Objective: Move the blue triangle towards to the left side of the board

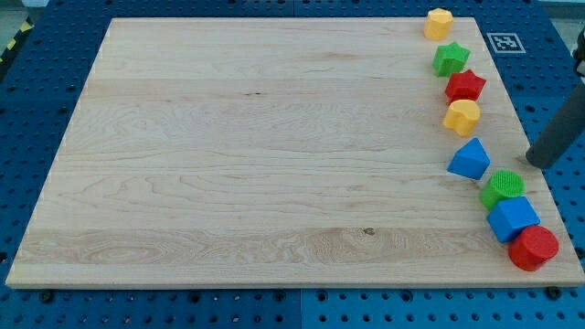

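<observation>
Blue triangle (469,159) sits near the view's right edge of the board (256,155), roughly mid-height, in a loose column of blocks running top to bottom along that side. Above it: yellow block (439,23), green star (451,58), red star (464,86), another yellow block (462,117). Below: green cylinder (504,187), blue cube (512,218), red cylinder (533,248) — those last three look to be touching or nearly so. The triangle stands a bit apart from its neighbours, w/ a small gap to the yellow above and the green below.

The rod comes in from the view's right edge, slanting down; my tip (533,162) is just right of the triangle, about level w/ it, not touching. No jaws on this end effector — it's a plain rod, so nothing to open or close.

That placement makes sense, I'd say: tip on the side opposite the goal, so a straight push toward the view's left should carry the triangle across. The rest of the board is bare wood. Main risk is an off-centre hit on a sloped face spinning it, or clipping the green cylinder nearby.

Tabletop (55,91) under the board is blue pegboard.
</observation>
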`<act>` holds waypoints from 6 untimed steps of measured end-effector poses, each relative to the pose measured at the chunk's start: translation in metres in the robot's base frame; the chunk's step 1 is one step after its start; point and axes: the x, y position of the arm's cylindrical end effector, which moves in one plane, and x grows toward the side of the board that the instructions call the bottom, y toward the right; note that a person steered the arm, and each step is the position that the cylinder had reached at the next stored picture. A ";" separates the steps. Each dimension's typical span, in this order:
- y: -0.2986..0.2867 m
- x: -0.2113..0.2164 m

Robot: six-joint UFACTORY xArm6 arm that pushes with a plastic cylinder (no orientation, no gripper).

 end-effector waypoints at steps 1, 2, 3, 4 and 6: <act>-0.040 -0.010; -0.089 -0.010; -0.126 -0.010; -0.132 -0.010; -0.113 -0.015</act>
